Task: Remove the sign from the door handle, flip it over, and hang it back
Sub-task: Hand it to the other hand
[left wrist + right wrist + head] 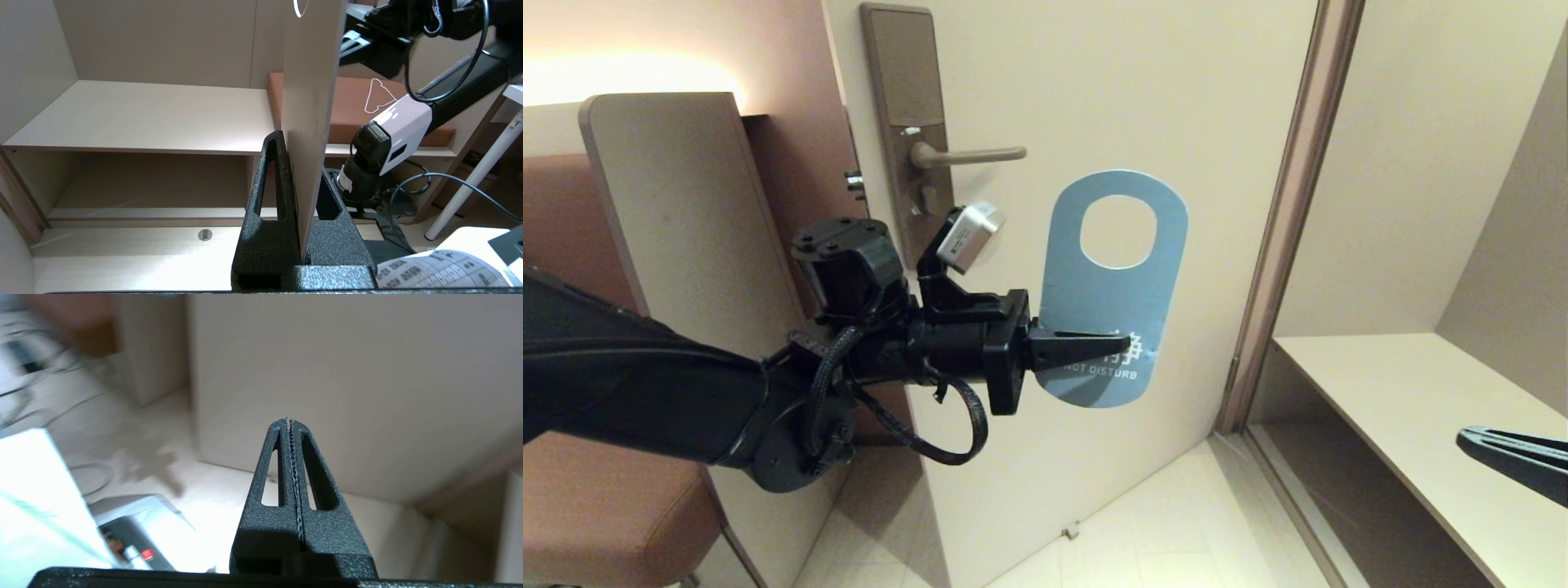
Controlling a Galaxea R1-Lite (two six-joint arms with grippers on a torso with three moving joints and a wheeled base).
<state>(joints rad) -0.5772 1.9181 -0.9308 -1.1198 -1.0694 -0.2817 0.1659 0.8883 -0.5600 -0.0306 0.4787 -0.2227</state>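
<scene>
The sign is off the door handle and hangs in the air in front of the door, below and to the right of the lever. Its blue DO NOT DISTURB face is toward me and its round hole is at the top. My left gripper is shut on the sign's lower part, reaching in from the left. In the left wrist view the sign stands edge-on between the left gripper's two black fingers. My right gripper is shut and empty at the lower right, over the shelf; its fingers are pressed together.
The door fills the middle, with its frame on the right. A low beige shelf lies to the right of the frame. A padded panel and a brown seat stand on the left.
</scene>
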